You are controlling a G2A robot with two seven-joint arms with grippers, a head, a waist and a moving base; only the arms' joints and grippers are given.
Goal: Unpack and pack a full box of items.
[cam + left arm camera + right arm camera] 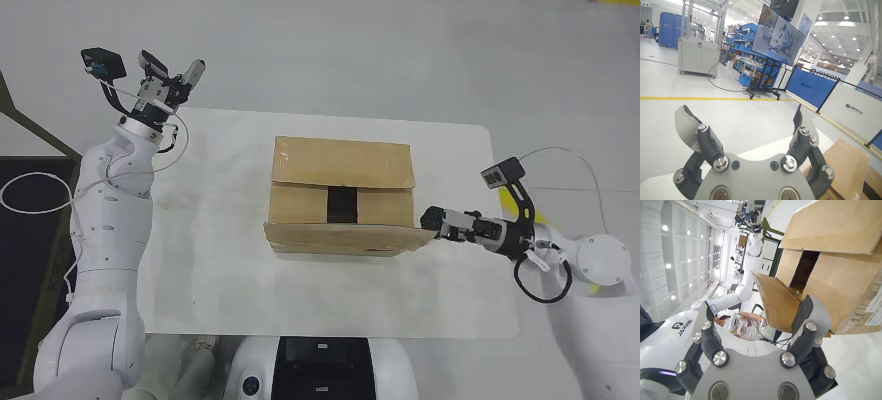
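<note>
Box at centre of table, long axis L–R across robot's front, top facing up. Near flap folded out twd robot; inner flaps down w/ dark gap between. R gripper at near flap's R corner, fingers spread, flap corner between them. L gripper raised by far-L table corner, fingers spread, holding nothing.
</note>
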